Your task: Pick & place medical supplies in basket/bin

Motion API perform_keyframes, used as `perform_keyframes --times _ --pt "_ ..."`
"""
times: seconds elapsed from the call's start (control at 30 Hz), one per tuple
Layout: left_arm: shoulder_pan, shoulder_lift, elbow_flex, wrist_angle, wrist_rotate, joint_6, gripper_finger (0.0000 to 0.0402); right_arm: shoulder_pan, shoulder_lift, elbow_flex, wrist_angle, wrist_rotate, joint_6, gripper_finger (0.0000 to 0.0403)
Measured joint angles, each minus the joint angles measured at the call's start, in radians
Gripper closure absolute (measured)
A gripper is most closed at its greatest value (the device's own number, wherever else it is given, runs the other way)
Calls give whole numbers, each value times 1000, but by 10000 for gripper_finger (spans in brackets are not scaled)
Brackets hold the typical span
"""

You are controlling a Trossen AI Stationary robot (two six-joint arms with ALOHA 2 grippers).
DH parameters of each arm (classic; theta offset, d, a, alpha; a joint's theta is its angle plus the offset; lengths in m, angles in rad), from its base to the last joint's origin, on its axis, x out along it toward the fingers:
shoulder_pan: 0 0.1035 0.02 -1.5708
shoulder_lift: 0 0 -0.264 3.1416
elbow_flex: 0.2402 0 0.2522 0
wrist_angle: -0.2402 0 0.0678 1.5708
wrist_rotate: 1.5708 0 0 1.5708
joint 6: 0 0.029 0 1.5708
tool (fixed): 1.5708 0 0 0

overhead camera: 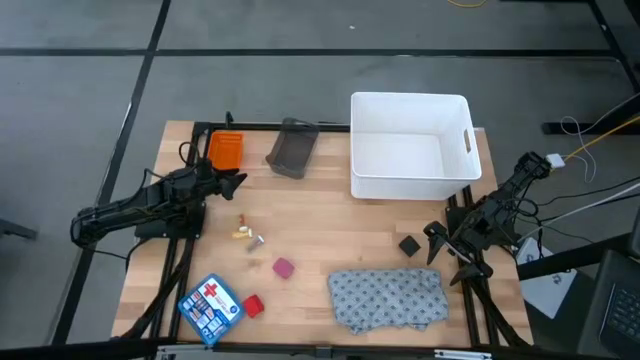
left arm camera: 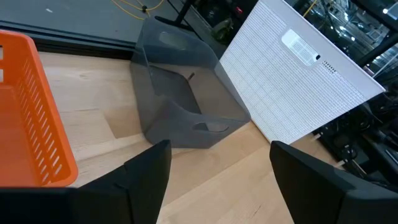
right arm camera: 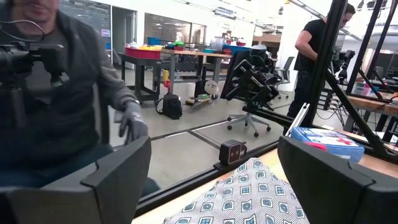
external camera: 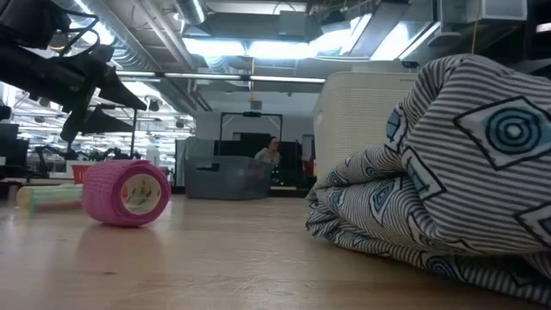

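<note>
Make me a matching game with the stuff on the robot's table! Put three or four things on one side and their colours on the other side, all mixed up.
Things:
1. big bin
2. small basket
3. folded cloth
4. little block

Colours:
A. black
B. grey with a pattern
C. white
D. orange

Pairs: 1-C, 2-D, 3-B, 4-A

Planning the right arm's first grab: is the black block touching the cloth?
Apart. The high view shows bare wood between the black block and the cloth, the block lying nearer the white bin.
</note>
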Motion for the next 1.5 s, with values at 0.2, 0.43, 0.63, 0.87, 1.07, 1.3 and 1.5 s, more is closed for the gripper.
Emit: perform_keyframes --times 0.2,0.43,0.63,0.87,1.07,1.3,1.5 --pt "0 0 0 0 0 0 132 0 0 0 1 11 -27 50" --pt "0 0 0 0 0 0 132 0 0 0 11 147 -296 50" --pt "0 0 0 0 0 0 132 0 0 0 45 254 -402 50" --pt "0 0 0 0 0 0 132 0 0 0 61 378 -369 50" --pt "0 0 0 0 0 0 132 0 0 0 61 277 -410 50" --pt "0 0 -7 120 -53 0 132 0 0 0 76 236 -522 50" --pt "2 0 -7 240 -69 92 132 -10 0 0 180 289 -455 50"
